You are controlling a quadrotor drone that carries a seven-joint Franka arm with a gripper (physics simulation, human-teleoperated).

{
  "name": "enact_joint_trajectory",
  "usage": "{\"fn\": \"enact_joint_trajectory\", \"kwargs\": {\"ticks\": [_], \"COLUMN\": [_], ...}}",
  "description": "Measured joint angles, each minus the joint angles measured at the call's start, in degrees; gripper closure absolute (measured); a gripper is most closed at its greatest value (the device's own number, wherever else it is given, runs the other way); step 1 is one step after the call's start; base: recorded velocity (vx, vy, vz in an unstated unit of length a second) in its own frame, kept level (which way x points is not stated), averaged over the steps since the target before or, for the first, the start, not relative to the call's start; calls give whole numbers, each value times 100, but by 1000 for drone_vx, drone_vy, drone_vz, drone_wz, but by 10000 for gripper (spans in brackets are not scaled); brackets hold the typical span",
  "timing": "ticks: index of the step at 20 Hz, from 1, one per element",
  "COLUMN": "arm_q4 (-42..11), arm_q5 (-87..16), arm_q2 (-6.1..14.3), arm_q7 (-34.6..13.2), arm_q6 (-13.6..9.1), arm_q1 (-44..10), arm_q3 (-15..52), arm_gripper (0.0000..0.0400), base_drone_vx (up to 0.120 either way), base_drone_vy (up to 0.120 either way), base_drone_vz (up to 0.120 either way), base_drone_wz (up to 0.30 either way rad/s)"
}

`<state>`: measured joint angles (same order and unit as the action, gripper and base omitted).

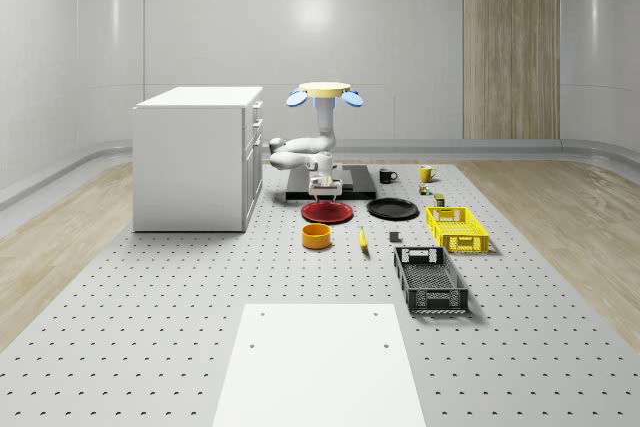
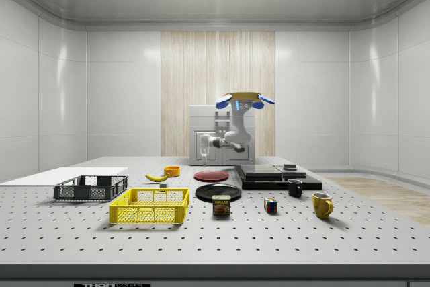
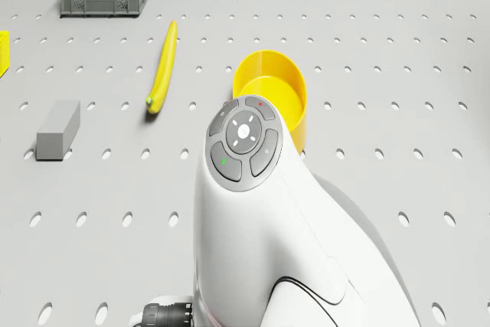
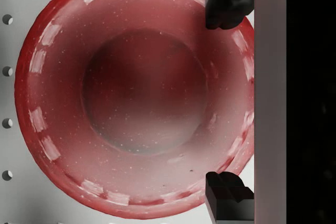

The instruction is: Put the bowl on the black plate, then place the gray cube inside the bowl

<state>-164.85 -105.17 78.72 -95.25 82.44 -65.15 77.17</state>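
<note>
Nearest you in the whole-scene view lies a white sheet (image 1: 318,362) flat on the perforated gray table (image 1: 130,347), which runs back toward pale glossy walls with a wood-grain panel (image 1: 510,42); wood-look floor borders the table on both sides. Next come the dark gray crate (image 1: 430,280) and, beyond it, the yellow crate (image 1: 457,228). Between them and the whole-scene view's left you find the small gray cube (image 1: 395,238), the banana (image 1: 362,238) and the yellow bowl (image 1: 317,236), all apart from one another; in the drone view the gray cube (image 3: 58,129) lies near the banana (image 3: 162,67), well apart from the bowl (image 3: 276,93). Behind the bowl sits a red plate (image 1: 327,212), and just beside it, toward the whole-scene view's right, the black plate (image 1: 392,209), bare. The drone (image 1: 325,93) hovers above the dark platform (image 1: 360,185) next to the white cabinet (image 1: 198,157), its arm bent down so the gripper (image 1: 326,187) hangs just over the red plate. In the wrist view the fingers (image 4: 229,3) are spread wide over the red plate (image 4: 131,93), holding nothing. Farther back stand a black mug (image 1: 387,176) and a yellow mug (image 1: 425,174).
</note>
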Motion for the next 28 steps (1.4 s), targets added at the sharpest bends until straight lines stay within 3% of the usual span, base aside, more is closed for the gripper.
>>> {"fn": "enact_joint_trajectory", "kwargs": {"ticks": [21, 28], "arm_q4": [16, 20], "arm_q5": [139, 177], "arm_q2": [320, 410], "arm_q7": [-67, -84], "arm_q6": [298, 383], "arm_q1": [-77, -98], "arm_q3": [60, 75], "arm_gripper": [0, 0], "base_drone_vx": [120, 120], "base_drone_vy": [8, 0], "base_drone_vz": [0, -69], "base_drone_wz": [0, 0]}}
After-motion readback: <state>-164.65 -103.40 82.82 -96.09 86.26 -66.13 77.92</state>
